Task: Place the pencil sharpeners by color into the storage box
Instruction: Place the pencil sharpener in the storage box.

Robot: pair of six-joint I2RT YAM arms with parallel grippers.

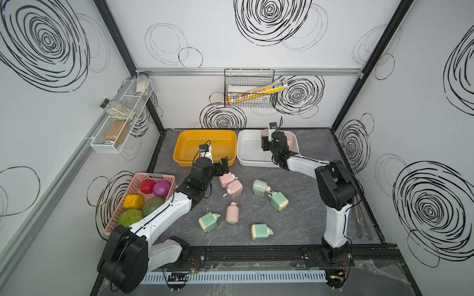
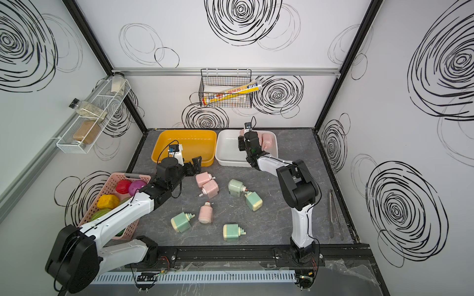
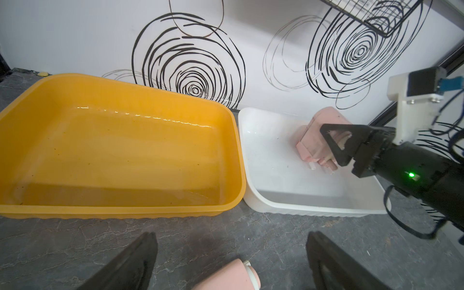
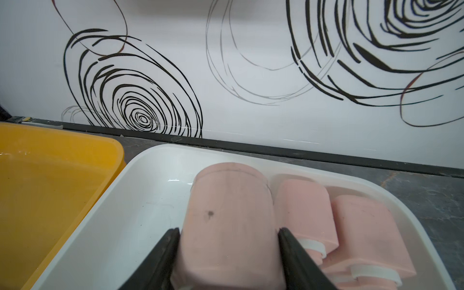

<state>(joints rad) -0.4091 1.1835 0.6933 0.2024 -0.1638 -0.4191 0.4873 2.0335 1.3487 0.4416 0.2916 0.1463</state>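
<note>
Pink plastic, item one: a held pink sharpener [image 4: 226,200], clamped by its sides between the two fingers of my right end effector [image 4: 228,232], jaws about half closed on it.
Location: over the white storage box [image 4: 150,155], just beside two stored pink sharpeners [image 4: 301,208] lying toward that box's back right.

Left end effector [image 3: 231,234]: spread to its widest, holding nothing, low over the bench [image 1: 307,217]. A near pink sharpener [image 3: 231,276] lies below and between the fingers; no contact shows.

Yellow storage box [image 3: 100,211]: at the back of the bench, just left of the white one.

Loose on the bench, pink: the near one touches a second pink sharpener [image 1: 235,188]. A lone pink sharpener [image 1: 232,214] lies nearer the front.

Loose on the bench, mint green: a green pair [image 1: 259,187] lies nozzle to nozzle at centre right. Two front green sharpeners [image 1: 209,222] lie well apart.

Pink basket [image 1: 154,175]: left edge of the bench, holding toy fruits.
</note>
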